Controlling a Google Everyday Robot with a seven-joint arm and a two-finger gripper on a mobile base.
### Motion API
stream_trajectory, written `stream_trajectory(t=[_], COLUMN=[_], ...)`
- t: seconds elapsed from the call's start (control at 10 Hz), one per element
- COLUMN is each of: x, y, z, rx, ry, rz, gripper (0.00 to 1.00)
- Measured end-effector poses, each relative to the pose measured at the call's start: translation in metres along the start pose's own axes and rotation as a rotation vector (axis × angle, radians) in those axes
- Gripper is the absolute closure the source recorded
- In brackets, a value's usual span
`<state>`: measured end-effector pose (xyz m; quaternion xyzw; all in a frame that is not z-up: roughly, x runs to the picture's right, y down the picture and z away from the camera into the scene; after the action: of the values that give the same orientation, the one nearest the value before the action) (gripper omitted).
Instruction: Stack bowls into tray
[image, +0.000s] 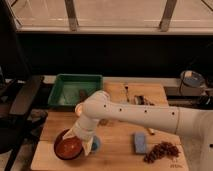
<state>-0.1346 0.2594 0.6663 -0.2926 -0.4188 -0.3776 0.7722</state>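
Now my pincer (81, 142) sits at the right rim of the red-orange bowl (68, 148), lower left of the frame; whether it grips, I cannot tell. The green tray (65, 92) lies directly above, toward the upper left.

Single view only, set high and fairly near, looking down and forward across the tabletop (117, 147) toward the dark far wall (125, 55), green tray (75, 79) far-left, arm (142, 115) entering from right, claw (84, 142) near-left beside the red-orange bowl (66, 148).
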Motion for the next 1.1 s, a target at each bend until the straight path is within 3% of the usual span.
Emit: stream_trajectory(t=[1.0, 1.1], x=[0.0004, 0.0011], y=[0.0004, 0.0018], z=[0.0004, 0.0007], rx=[-0.002, -0.007], ry=[0.002, 0.025], rz=[0.000, 0.003], gripper=[0.27, 0.27])
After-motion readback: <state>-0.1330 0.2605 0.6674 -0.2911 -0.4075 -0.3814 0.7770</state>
